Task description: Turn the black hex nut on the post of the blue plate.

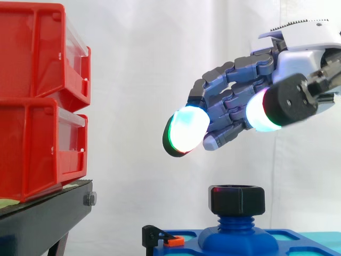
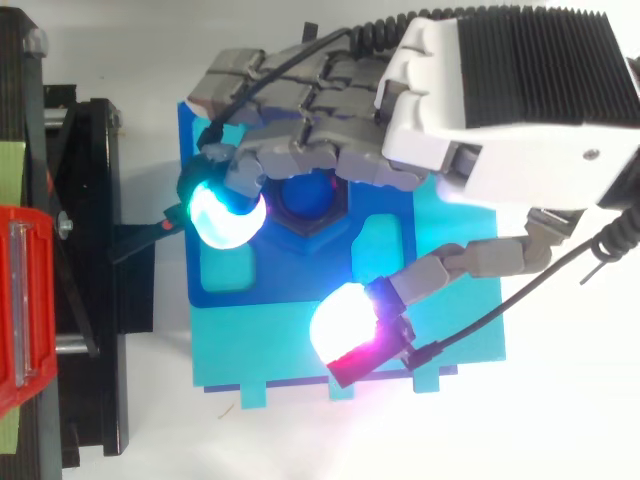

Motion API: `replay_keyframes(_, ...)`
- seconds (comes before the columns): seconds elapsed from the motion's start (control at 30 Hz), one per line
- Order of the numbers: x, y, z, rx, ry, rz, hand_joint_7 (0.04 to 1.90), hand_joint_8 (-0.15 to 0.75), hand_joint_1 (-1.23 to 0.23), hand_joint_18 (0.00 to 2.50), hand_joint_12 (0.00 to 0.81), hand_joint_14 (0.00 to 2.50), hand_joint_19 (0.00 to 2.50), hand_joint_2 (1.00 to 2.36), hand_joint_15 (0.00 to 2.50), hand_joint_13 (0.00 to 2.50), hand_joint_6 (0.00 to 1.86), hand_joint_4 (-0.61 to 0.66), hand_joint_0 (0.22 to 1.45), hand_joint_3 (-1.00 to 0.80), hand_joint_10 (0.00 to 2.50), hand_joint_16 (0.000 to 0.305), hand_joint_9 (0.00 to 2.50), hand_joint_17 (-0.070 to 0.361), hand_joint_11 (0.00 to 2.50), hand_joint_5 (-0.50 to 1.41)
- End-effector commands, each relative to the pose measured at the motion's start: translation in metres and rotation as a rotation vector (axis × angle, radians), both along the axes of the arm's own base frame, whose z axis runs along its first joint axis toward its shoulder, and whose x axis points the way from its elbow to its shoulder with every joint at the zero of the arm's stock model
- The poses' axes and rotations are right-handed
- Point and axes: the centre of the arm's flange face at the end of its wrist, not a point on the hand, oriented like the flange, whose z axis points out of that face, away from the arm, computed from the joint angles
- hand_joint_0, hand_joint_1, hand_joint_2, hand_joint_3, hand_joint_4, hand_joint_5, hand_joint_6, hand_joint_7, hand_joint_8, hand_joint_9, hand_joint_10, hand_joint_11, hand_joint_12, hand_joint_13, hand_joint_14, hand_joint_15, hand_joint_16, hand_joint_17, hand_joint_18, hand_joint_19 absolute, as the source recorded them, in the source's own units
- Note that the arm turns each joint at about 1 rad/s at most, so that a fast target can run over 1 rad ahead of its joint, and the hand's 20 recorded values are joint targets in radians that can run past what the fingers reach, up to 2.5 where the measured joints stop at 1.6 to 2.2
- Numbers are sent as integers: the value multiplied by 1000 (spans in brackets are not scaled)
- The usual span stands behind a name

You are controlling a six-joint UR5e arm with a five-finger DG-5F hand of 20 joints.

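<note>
The black hex nut sits on top of the blue threaded post, which rises from the blue plate. My hand hovers above the nut with a clear gap below its glowing fingertips. Its fingers are loosely bent and spread, holding nothing, so it is open. From above, the hand covers much of the plate. The post's blue top and a dark edge of the nut show between the fingers and the thumb.
Two stacked red bins stand on a black stand to the left of the plate. A small black clip with an orange tip sits at the plate's left edge. A white curtain hangs behind.
</note>
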Motion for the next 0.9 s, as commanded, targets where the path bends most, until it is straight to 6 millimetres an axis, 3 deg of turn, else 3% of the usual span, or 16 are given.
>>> replay_keyframes(0.0,-1,3,-1,-1,8,1,739,242,-906,207,361,2,306,1000,49,166,502,168,467,-500,0,51,109,114,0,-283)
replay_keyframes(0.3,-1,2,-2,-1,12,1,692,216,-1008,198,348,0,267,1000,28,125,502,108,495,-500,0,48,45,109,0,-300)
replay_keyframes(0.87,-2,-4,-1,-24,15,-6,725,286,-765,223,412,0,285,1000,19,122,502,248,369,-500,0,60,83,134,0,-262)
